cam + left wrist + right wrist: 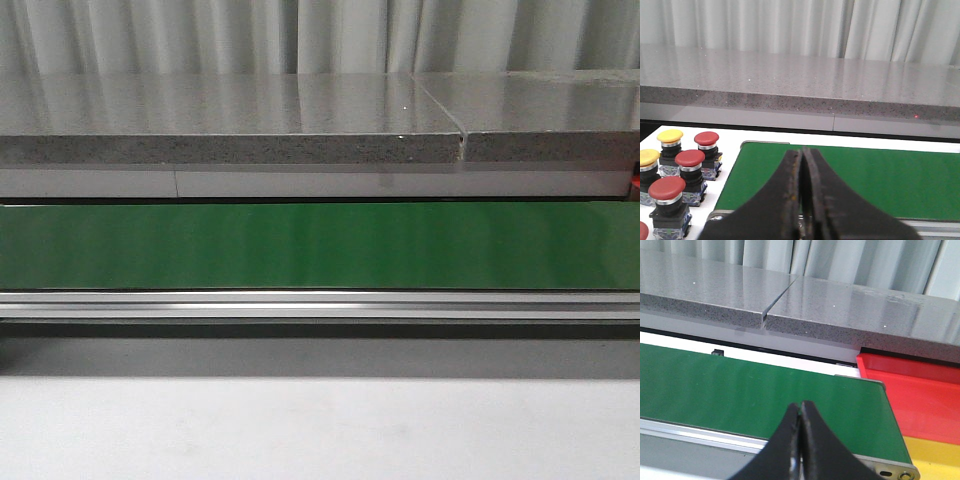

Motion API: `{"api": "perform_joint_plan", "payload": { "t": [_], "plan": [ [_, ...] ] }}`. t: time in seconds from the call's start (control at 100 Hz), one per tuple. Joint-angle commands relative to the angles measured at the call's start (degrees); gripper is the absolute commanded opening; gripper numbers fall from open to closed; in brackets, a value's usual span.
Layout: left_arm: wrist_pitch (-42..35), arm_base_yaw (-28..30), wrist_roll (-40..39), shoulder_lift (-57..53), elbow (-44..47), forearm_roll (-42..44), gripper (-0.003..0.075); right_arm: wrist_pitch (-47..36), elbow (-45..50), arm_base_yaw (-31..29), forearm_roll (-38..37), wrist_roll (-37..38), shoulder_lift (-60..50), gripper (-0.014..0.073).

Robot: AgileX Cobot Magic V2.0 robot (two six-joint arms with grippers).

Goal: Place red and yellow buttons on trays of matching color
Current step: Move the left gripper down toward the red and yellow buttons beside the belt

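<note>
Front view shows only a long green conveyor belt below a grey speckled stone counter. Left black gripper hangs clenched, empty, over the belt's end, red and yellow mushroom-head push buttons clustered beside it. Right black gripper is likewise pinched closed on nothing, near the red plastic tray and yellow tray.
</note>
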Motion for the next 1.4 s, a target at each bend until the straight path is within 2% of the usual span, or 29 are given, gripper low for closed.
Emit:
{"api": "perform_joint_plan", "payload": {
  "t": [0.0,0.4,0.57,1.03,1.18,1.39],
  "plan": [
    [-4.79,0.02,-0.45,-2.12,1.73,0.09,-0.0019,-4.9,-0.55,0.18,-0.57,-0.22,-0.79,-0.0069],
    [-4.73,0.02,-0.37,-2.03,-0.29,0.09,-0.0019,-4.9,-0.55,0.18,-0.57,-0.22,-0.79,-0.0069],
    [1.1,0.02,-0.37,1.64,-7.14,-0.43,-0.0019,-4.9,-0.55,0.18,-0.57,-0.22,-0.79,-0.0069],
    [28.56,0.02,-0.37,32.54,-35.09,-0.43,-0.0019,-4.9,-0.55,0.18,-0.57,-0.22,-0.79,-0.0069],
    [29.27,0.02,-0.37,39.51,-38.82,-0.43,-0.0019,-4.9,-0.55,0.18,-0.57,-0.22,-0.79,-0.0069],
    [29.06,0.02,-0.37,45.71,-38.93,-0.43,-0.0019,-4.9,-0.55,0.18,-0.57,-0.22,-0.79,-0.0069]
  ]
}}
